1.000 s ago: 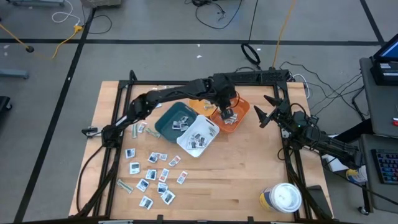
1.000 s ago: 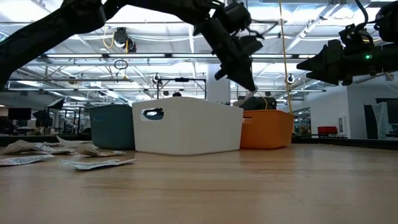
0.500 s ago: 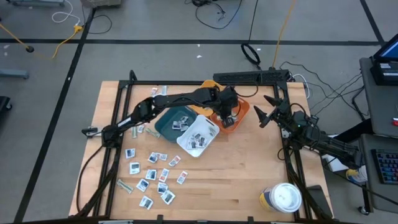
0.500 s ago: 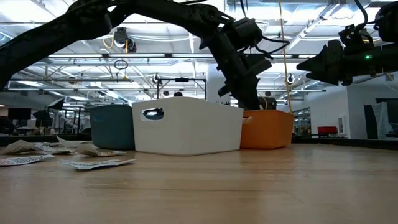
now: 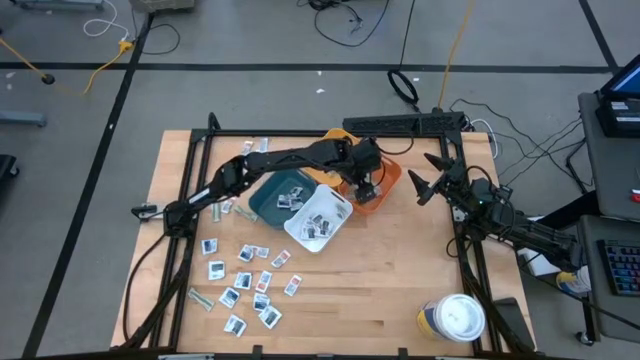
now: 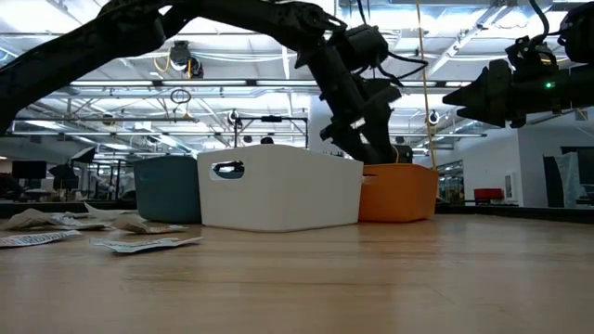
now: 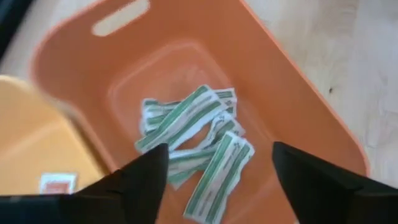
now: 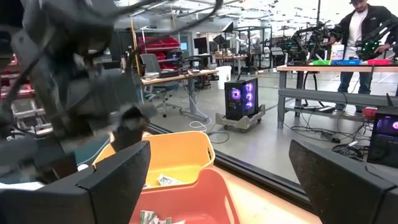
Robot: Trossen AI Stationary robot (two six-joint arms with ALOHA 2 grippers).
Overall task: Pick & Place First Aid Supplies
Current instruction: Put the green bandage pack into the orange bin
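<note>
My left gripper (image 7: 219, 149) hangs open just above the orange bin (image 7: 298, 81), nothing between its fingers. Several grey-green wrapped strips (image 7: 186, 118) lie flat on that bin's floor. In the high view the left gripper (image 5: 368, 187) reaches over the bins from the table's left. More first aid supplies, small white packets (image 5: 245, 280), lie scattered on the table at the near left. My right gripper (image 5: 425, 182) waits open above the table's right edge; it also shows as the right gripper (image 8: 217, 162) in its own wrist view.
A white bin and a yellow bin (image 5: 322, 168) stand tight against the orange one, with a teal bin beyond the white one. A round white-lidded tub (image 5: 455, 318) stands at the near right corner. Bare wood lies between the bins and the tub.
My left gripper has come down toward the orange bin and a little toward the table's right edge, then opened above it.
</note>
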